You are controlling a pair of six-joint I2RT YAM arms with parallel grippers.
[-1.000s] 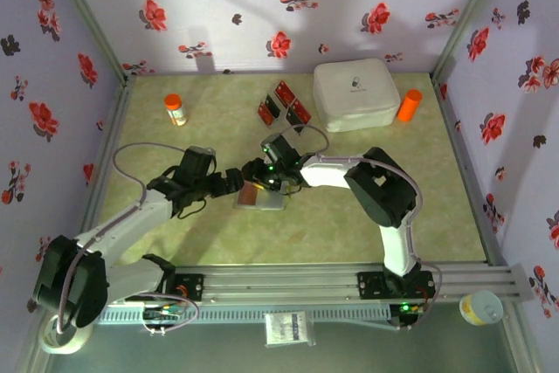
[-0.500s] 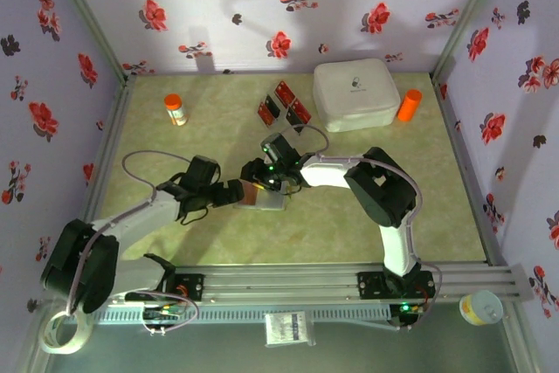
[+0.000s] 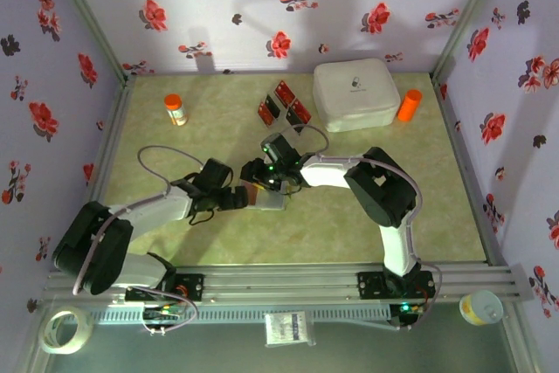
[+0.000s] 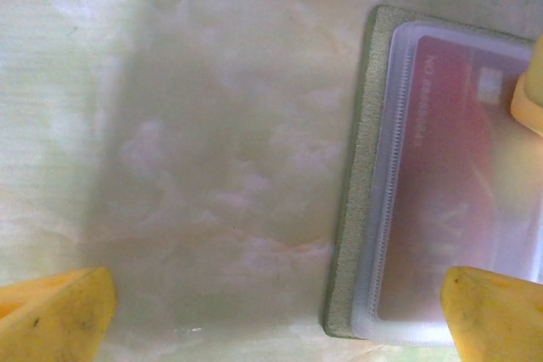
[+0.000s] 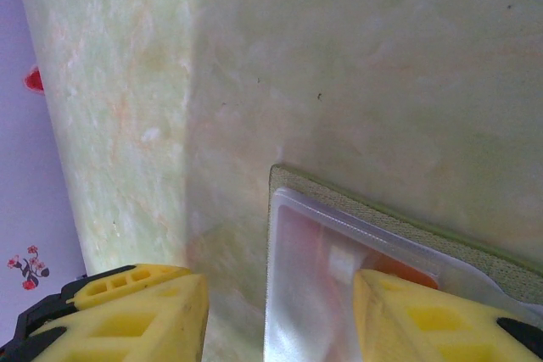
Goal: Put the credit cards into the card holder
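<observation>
**Card Seated in Holder Sleeve; Three Cards Outstanding**

The card holder (image 4: 352,209) lay open and flat on the table (image 3: 454,207), near centre, between the two grippers. One red credit card (image 4: 450,184) sat inside its clear sleeve (image 4: 399,125).

The left gripper (image 4: 271,315) had its jaws spread wide and gripped nothing. One finger was over bare table and the other over the holder's corner, which I judged to be a bracing stance against sliding.

The right gripper (image 5: 280,320) was likewise well open, with nothing clamped. One finger (image 5: 424,311) lay over the sleeve, seemingly pressing the card home, though contact could not be confirmed.

Three further credit cards (image 3: 286,92) lay at the far side of the table, near the white box (image 3: 355,93) and well apart from the holder. I judged the task part done.
</observation>
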